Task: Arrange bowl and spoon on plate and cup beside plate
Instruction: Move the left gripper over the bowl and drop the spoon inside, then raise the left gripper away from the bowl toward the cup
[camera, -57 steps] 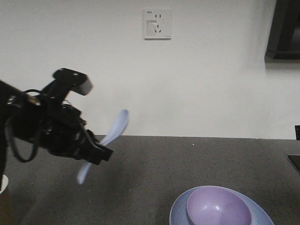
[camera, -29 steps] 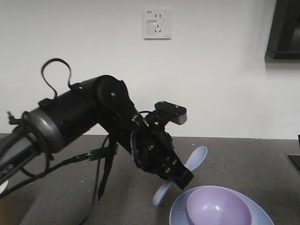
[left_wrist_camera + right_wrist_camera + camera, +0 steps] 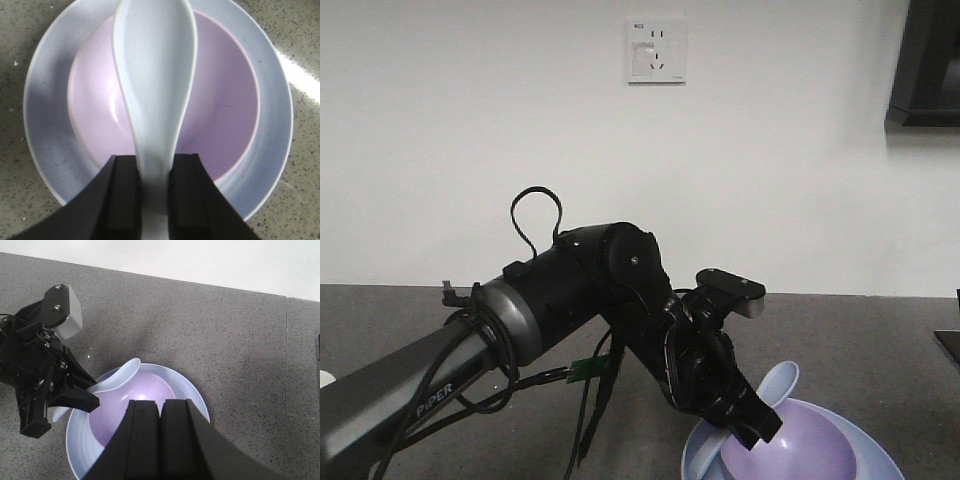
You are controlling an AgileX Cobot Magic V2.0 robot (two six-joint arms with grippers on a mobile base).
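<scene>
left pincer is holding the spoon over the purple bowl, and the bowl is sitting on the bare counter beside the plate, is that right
Not quite. The bowl is not on the bare counter beside the plate; it sits on the plate, whose blue rim shows around it in the left wrist view. The rest holds: the left pincer grips the spoon by its handle, with the scoop over the bowl.

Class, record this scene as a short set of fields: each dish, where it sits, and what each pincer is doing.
Surface: dark speckled stone countertop
Plate: round pale blue shallow plate, resting on the countertop
Bowl: small lilac matte bowl, sitting inside the plate
Spoon: pale blue-white soup spoon, held by its handle, scoop over the bowl; contact with the bowl cannot be told
Left pincer: shut on the spoon handle
Right pincer: shut, empty, raised in the air on the near side of the plate
</scene>
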